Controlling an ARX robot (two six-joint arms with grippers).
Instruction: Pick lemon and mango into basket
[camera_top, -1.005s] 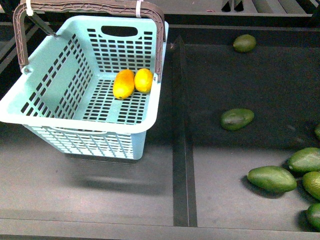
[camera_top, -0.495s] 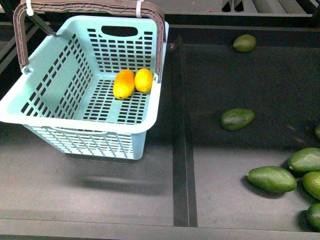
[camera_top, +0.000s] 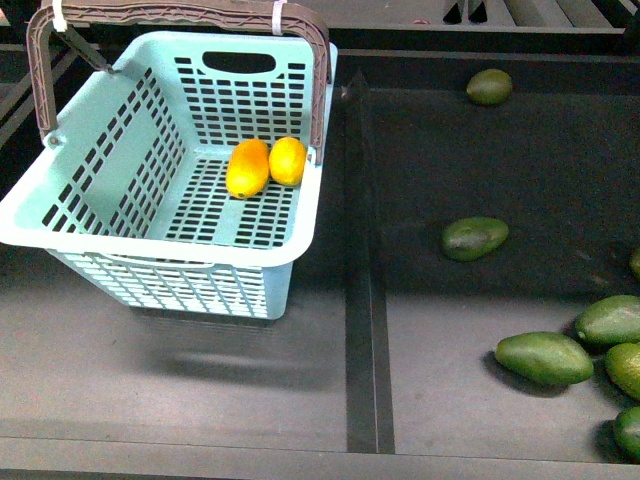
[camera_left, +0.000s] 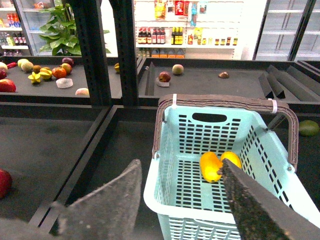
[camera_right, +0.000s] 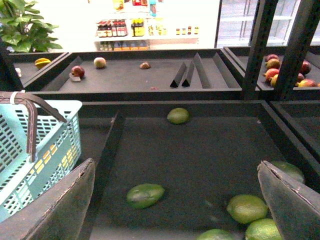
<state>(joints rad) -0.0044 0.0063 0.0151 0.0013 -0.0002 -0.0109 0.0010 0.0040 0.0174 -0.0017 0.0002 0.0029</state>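
- Basket (camera_top: 150, 215) fills your front view's left side, where no arm shows.
- Mango (camera_top: 247, 168) touches lemon (camera_top: 288, 160) on its floor.
- Wrist views alone show you the left gripper (camera_left: 182, 200) and right gripper (camera_right: 177, 200), jaws wide, empty.

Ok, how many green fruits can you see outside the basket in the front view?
7. One at the far edge, one mid-tray, and five near the right edge, three of them cropped. More may lie out of frame.
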